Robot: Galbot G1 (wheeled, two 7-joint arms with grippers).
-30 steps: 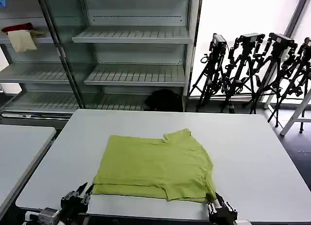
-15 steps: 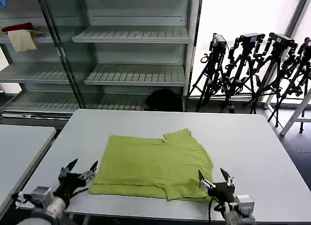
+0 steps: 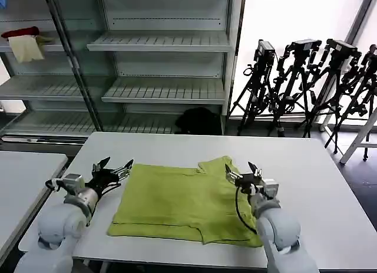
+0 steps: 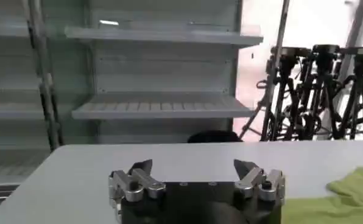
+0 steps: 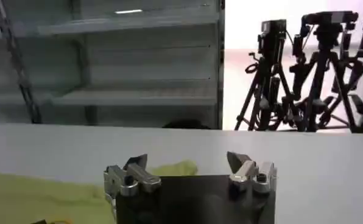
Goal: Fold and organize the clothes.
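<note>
T-shirt (image 3: 188, 202) on table (image 3: 306, 184), between left pincer (image 3: 116, 168) and right pincer (image 3: 242, 173).

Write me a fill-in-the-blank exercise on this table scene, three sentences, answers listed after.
1. The lime-green short-sleeved cotton T-shirt lies flat on the white ____.
2. The left gripper hovers open beside the shirt's far corner, and the right gripper hovers open above its far ____.
3. Both grippers hold ____.

Missing words: table; sleeve; nothing
</note>
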